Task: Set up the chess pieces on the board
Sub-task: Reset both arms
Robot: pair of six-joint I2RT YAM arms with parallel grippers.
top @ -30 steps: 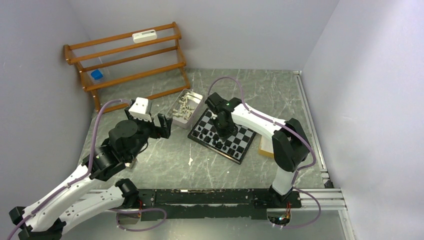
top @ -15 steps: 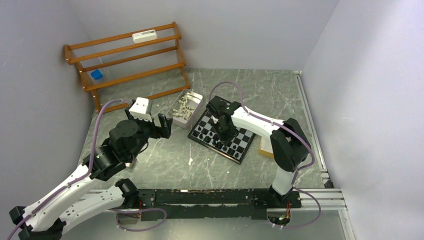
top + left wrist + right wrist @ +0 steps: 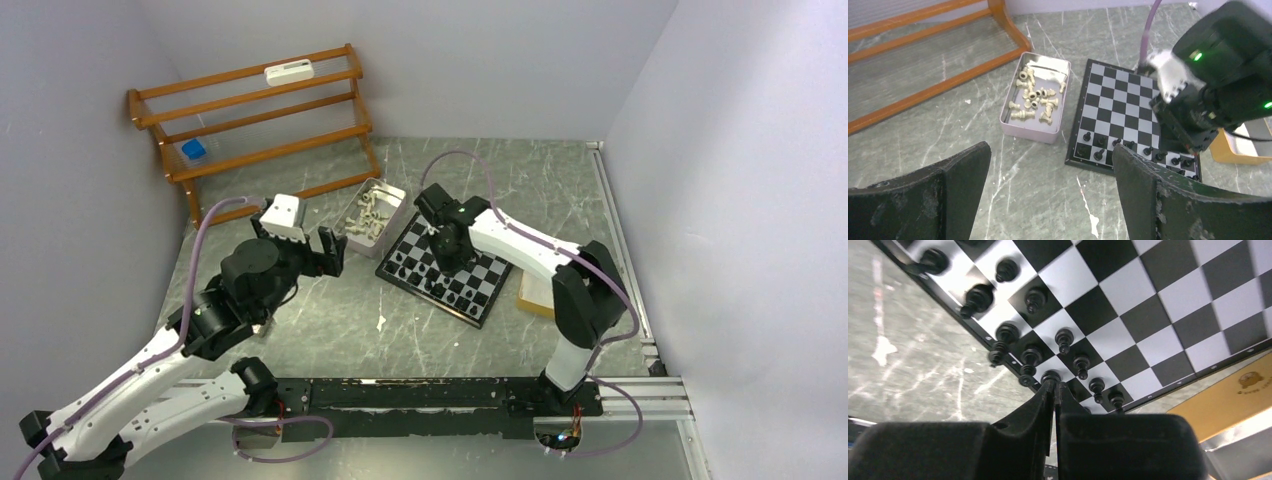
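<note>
Over the board (image 3: 487, 277), near its front edge, the right gripper (image 3: 1054, 385) points straight down. Its fingers (image 3: 1023, 415) are drawn nearly together, with only a thin slit between them. A black piece (image 3: 1050, 375) sits right at their tips on a square in the board's outermost row. I cannot tell whether the tips pinch it or merely touch it.

The other black pieces (image 3: 1064, 337) stand upright in two loose rows along that same edge of the board. The rest of the squares are bare.

Just beside the board, on its left, lies a small metal tin (image 3: 1025, 132). The cream pieces (image 3: 1034, 97) lie in it in a heap, most of them on their sides.

Further left of the board, past the tin, the left gripper (image 3: 1048, 200) hangs above the grey marbled table (image 3: 350, 320). Its jaws are spread wide and there is nothing between them. It faces the tin and the board.

On the far right side of the board, close against it, a yellow tray (image 3: 1238, 150) shows partly behind the right arm. A wooden rack (image 3: 250, 110) stands well behind the board, against the back wall.
</note>
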